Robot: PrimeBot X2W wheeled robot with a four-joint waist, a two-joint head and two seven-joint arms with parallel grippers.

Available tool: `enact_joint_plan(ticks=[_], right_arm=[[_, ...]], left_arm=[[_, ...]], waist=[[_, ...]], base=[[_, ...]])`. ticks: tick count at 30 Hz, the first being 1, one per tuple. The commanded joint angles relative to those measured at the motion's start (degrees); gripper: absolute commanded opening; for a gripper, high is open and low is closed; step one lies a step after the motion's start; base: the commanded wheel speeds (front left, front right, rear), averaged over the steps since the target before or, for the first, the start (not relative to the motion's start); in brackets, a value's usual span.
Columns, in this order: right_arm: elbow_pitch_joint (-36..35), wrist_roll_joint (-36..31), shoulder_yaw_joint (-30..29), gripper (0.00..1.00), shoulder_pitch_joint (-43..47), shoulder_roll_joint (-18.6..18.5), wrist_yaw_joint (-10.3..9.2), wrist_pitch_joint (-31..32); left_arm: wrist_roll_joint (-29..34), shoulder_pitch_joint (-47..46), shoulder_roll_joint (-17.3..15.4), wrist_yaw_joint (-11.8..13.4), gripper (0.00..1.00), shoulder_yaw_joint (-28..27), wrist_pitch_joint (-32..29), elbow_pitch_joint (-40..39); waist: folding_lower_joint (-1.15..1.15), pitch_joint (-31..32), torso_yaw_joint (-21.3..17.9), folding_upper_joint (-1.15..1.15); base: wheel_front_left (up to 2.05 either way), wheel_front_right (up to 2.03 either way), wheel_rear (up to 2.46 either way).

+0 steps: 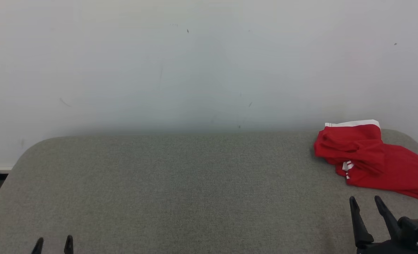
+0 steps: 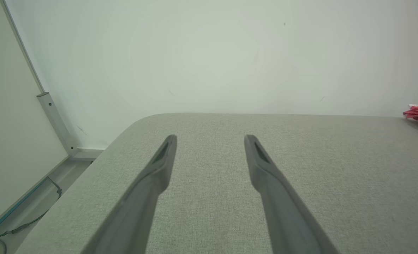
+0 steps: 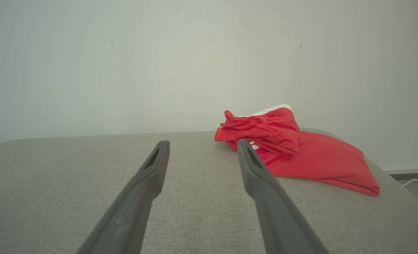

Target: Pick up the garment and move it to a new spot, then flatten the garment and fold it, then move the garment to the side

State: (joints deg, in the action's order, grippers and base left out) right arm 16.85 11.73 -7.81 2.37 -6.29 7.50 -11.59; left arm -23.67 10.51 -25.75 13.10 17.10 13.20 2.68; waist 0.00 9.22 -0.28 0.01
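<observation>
Garment (image 1: 371, 158), red with white trim, crumpled; left gripper (image 1: 53, 242) and right gripper (image 1: 365, 199) both spread, empty.

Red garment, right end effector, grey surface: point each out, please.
red garment (image 1: 371, 157), head view, crumpled red middle.
right end effector (image 1: 364, 199), head view, midway between fingertips.
grey surface (image 1: 180, 183), head view, bare top.

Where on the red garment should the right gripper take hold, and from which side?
Probably the raised bunch of folds at the left end of the red garment: it stands off the table while the rest lies flat. The open right gripper sits just short, so come from the near side.
</observation>
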Motion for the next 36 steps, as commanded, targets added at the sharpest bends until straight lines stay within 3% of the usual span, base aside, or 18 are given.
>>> enact_joint_plan(ticks=[1,36], right_arm=[[0.23,0.11,-0.09,0.00,-0.07,0.05,0.00,0.07],[7.51,29.98,-0.26,0.00,-10.78,1.64,0.00,8.73]], left_arm=[[-0.08,0.00,0.18,-0.06,0.00,-0.03,-0.06,0.08],[-25.81,-11.64,9.53,-7.93,0.00,-9.00,-5.57,10.30]], waist=[[0.00,-0.01,0.01,-0.01],[0.00,-2.92,0.10,-0.01]], base=[[0.00,0.00,0.00],[0.00,0.00,0.00]])
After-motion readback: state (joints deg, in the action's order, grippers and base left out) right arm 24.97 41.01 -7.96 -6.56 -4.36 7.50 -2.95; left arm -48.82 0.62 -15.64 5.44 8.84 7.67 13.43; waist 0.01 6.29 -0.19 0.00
